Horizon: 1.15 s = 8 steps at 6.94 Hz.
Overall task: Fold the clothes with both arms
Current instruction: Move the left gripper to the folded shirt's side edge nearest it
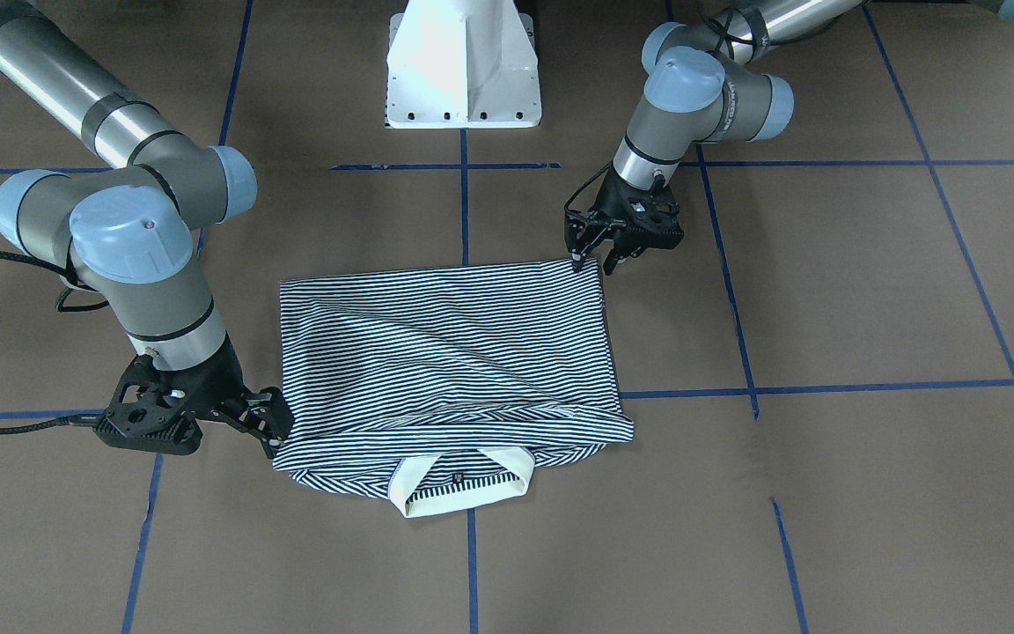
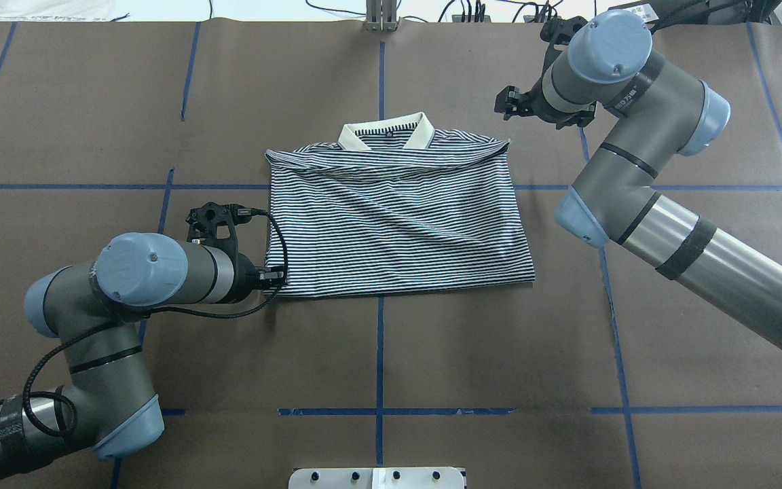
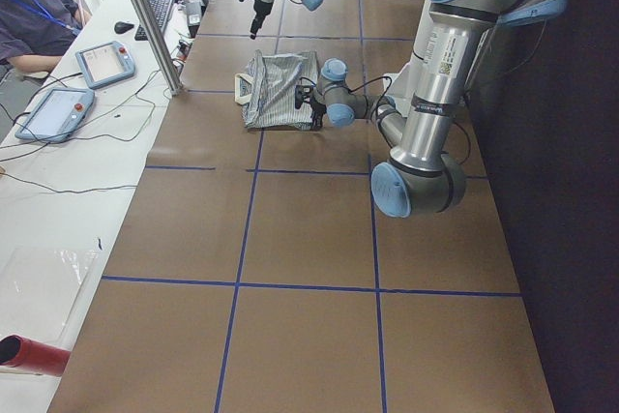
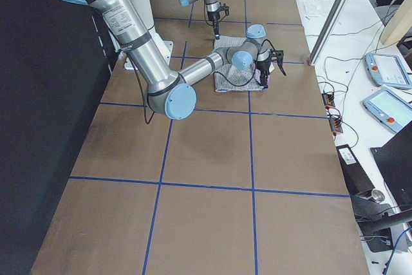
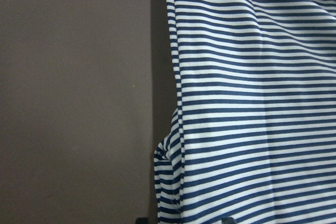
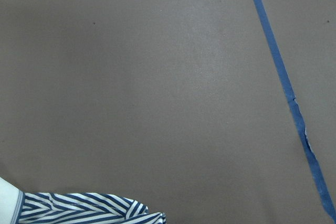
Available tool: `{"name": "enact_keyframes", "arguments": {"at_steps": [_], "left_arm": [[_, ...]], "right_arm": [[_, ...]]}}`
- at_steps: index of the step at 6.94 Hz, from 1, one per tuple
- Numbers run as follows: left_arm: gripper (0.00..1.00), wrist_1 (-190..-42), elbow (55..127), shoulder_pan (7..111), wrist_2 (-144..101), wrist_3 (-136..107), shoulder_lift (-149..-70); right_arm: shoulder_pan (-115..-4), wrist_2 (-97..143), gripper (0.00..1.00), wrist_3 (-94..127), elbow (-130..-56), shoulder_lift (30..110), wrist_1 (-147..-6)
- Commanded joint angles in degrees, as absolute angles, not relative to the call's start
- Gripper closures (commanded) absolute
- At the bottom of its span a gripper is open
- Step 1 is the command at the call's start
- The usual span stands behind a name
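The striped polo shirt (image 1: 445, 352) lies folded into a flat rectangle on the brown table, its cream collar (image 1: 459, 480) on the side away from the robot. It also shows in the overhead view (image 2: 391, 217). My left gripper (image 1: 593, 258) is open at the shirt's near left corner, one fingertip touching the edge. The left wrist view shows striped cloth (image 5: 252, 103) right below it. My right gripper (image 1: 276, 427) looks open and empty at the shirt's far right corner, by the shoulder. The right wrist view shows only a bit of shirt (image 6: 79, 208) at its lower left.
The white pedestal base (image 1: 463, 66) stands at the robot's side of the table. Blue tape lines (image 1: 465, 202) cross the brown table cover. In the exterior left view an operator (image 3: 29, 16), teach pendants (image 3: 106, 60) and a metal post (image 3: 145, 16) are beside the table.
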<state>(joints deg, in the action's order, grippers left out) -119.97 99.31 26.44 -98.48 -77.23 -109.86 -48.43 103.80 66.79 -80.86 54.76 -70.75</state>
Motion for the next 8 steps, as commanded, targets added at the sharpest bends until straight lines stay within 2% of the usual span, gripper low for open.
{"name": "enact_keyframes", "arguments": {"at_steps": [1,3,6,8], "left_arm": [[0.70,-119.97,99.32,26.19,-98.52,-77.34,-109.86],[1.00,-119.97,99.23,25.66,-98.35,-77.34,-109.86],[1.00,-119.88,99.40,26.36,-98.61,-76.03,-108.29],[1.00,-119.53,98.10,33.70,-98.52,-64.65,-107.93]], "right_arm": [[-48.43,103.80,0.00,66.80,-80.86,54.76,-70.75],[-48.43,103.80,0.00,66.71,-80.77,54.76,-70.75],[-48.43,103.80,0.00,66.80,-80.77,54.76,-70.75],[-48.43,103.80,0.00,66.71,-80.77,54.76,-70.66]]}}
